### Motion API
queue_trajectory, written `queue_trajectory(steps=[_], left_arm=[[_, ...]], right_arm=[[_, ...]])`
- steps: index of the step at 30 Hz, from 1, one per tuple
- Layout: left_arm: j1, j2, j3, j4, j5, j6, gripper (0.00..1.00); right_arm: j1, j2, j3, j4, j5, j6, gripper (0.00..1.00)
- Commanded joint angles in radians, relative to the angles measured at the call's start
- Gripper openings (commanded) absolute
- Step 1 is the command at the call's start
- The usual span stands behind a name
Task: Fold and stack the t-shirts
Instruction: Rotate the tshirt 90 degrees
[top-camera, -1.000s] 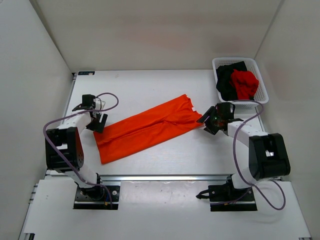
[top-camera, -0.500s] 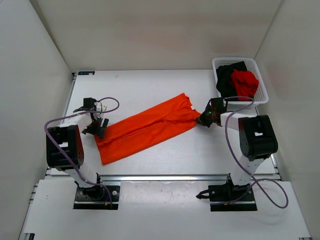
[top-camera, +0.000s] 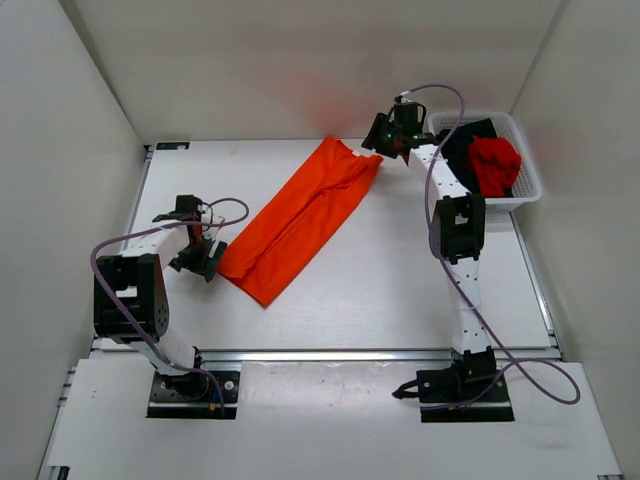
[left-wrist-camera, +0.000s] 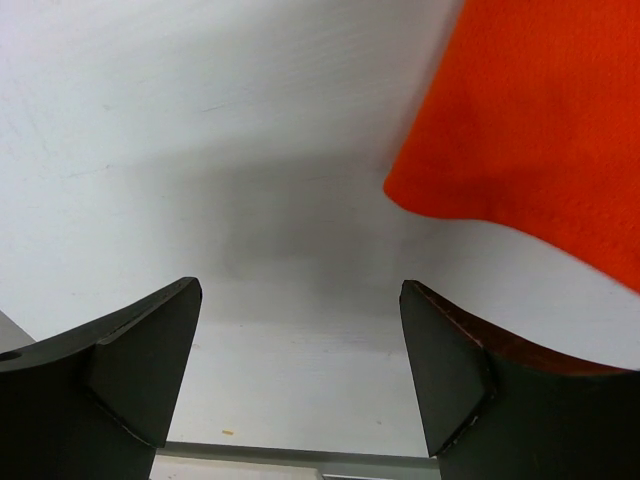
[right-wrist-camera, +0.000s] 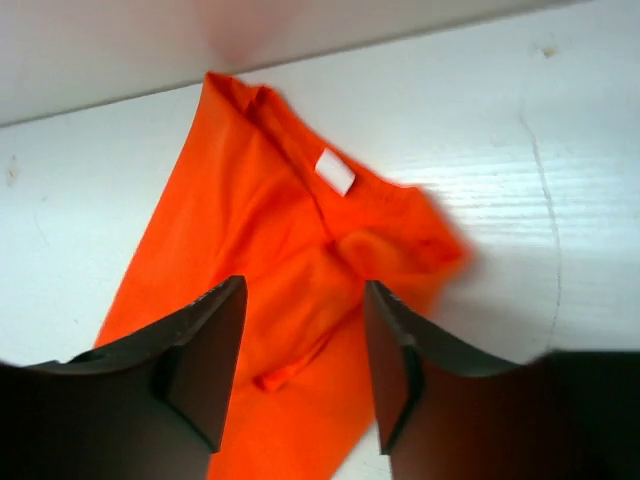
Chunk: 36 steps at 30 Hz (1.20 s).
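Two arms stand over a white table (top-camera: 400, 270) in the overhead view, where the orange t-shirt (top-camera: 300, 220), folded into a long band, lies flat and diagonal, one end close to the back wall (top-camera: 300, 70) and the other toward the front left. At far right a white basket (top-camera: 527, 172) holds the black t-shirt (top-camera: 455, 160) and the red t-shirt (top-camera: 492, 165), bunched side by side. The left arm is bent low with its elbow near its base, and the left gripper (top-camera: 205, 262) sits just beside the band's near end. The right arm reaches nearly straight to the back of the table, and the right gripper (top-camera: 375, 140) is at the band's far end, next to the basket. From the left wrist, the left gripper's fingers (left-wrist-camera: 150, 360) are spread wide with only bare table between them, and a corner of the orange t-shirt (left-wrist-camera: 540, 130) lies ahead to the right, reaching down behind the right-hand finger. From the right wrist, the right gripper (right-wrist-camera: 305, 290) points down at the collar end, its fingers (right-wrist-camera: 200, 370) moderately apart and clamped on nothing. The orange t-shirt (right-wrist-camera: 250, 230) lies beyond them, with a white tag (right-wrist-camera: 335, 170) showing inside the neck and the back wall just past it.
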Motion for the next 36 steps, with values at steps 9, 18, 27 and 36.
queue_trajectory(steps=[9,18,27,36], left_arm=[[-0.02,-0.003,0.099,-0.007,0.049,-0.046,0.92],[0.006,-0.081,0.047,0.157,-0.009,-0.203,0.93],[0.02,-0.22,-0.024,0.249,-0.015,-0.373,0.92],[0.038,-0.29,-0.085,0.24,-0.024,-0.519,0.93]], right_arm=[[0.051,-0.2,-0.044,-0.214,0.157,-0.208,0.54],[0.448,-0.589,-0.519,-0.194,0.433,-0.132,0.56],[0.764,-0.578,-0.68,-0.189,0.378,0.244,0.52],[0.87,-0.449,-0.631,-0.257,0.352,0.485,0.54]])
